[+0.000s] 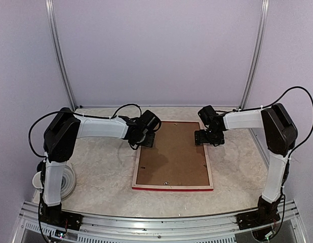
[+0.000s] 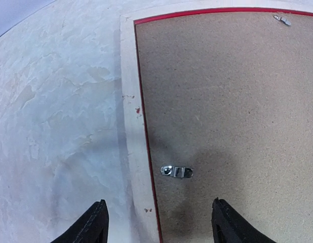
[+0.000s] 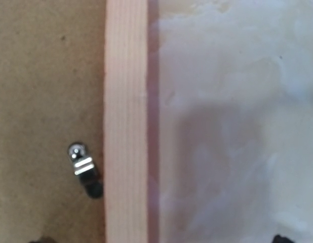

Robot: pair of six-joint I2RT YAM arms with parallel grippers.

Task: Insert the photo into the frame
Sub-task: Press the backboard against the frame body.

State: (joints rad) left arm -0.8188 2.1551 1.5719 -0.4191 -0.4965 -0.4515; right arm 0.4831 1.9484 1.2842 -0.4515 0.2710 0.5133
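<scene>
The left gripper [image 2: 161, 228] is spread, its 2 dark fingers [image 2: 93, 225] standing apart with nothing between them but what lies below. One finger is over the marbled table [image 1: 95, 167] and the other over the brown backing board [image 2: 232, 111], so the jaws straddle the left rail of the frame [image 2: 130, 101]. No contact with the rail shows. In the top view this gripper [image 1: 145, 137] hangs at the frame's far left corner. The right gripper [image 3: 159, 239] is spread wide and holds nothing. Only its fingertips [image 3: 280, 238] peek in at the bottom corners of its wrist view, one over the board [image 3: 45, 76] and one over the table, with the frame's pale wooden right rail [image 3: 126, 121] running between them. From above it [image 1: 208, 137] sits over the far right part of the frame. The frame [image 1: 172, 188] lies flat on the table between the 2 arms, back side up, with a red strip showing along its near edge. The backing board [image 1: 171, 154] fills its opening. A small metal clip [image 2: 177, 172] lies on the board just beside the left rail, and another clip [image 3: 84, 169] lies just beside the right rail. Whether the photo lies under the board cannot be told.
</scene>
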